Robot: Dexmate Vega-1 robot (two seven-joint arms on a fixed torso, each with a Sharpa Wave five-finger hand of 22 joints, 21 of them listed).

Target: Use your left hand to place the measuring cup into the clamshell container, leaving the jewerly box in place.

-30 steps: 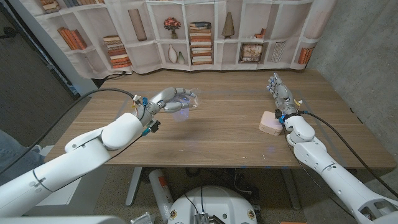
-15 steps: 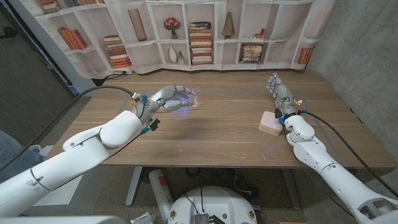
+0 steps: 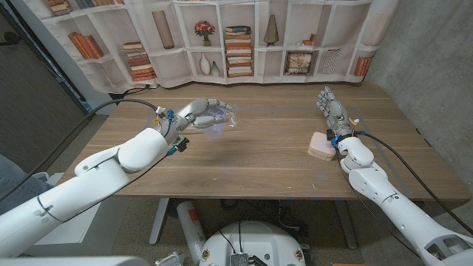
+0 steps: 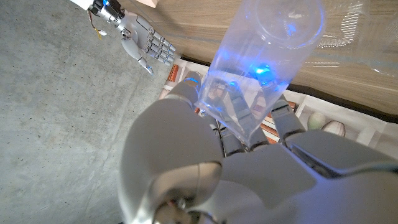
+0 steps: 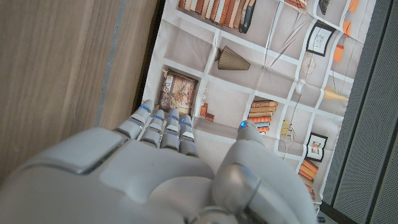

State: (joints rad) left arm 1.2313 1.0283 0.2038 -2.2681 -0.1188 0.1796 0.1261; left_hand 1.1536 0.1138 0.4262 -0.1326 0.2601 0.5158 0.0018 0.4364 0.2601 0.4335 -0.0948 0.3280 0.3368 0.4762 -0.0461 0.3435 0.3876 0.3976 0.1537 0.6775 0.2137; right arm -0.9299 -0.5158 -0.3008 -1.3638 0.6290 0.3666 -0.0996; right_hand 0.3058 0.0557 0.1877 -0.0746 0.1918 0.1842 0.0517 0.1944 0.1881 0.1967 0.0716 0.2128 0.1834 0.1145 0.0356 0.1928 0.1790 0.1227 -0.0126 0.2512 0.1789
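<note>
My left hand (image 3: 196, 114) holds a clear plastic measuring cup (image 3: 215, 121) above the table's far middle; a blue glow shows through it. In the left wrist view the cup (image 4: 261, 56) sits between the fingers (image 4: 231, 142), its mouth turned toward the clear clamshell container (image 4: 351, 28). In the head view the clamshell container (image 3: 228, 118) is a faint transparent shape just beyond the hand. The pink jewelry box (image 3: 321, 146) lies at the right, beside my right hand (image 3: 332, 112), which stands with straight fingers and holds nothing.
The wooden table (image 3: 259, 166) has a backdrop printed with bookshelves (image 3: 236, 44) along its far edge. A black cable (image 3: 111, 111) runs along my left arm. My right hand (image 4: 146, 46) also appears in the left wrist view.
My left hand has shifted a little toward the table's far side with the cup still in it. The right hand and the jewelry box have not moved.
</note>
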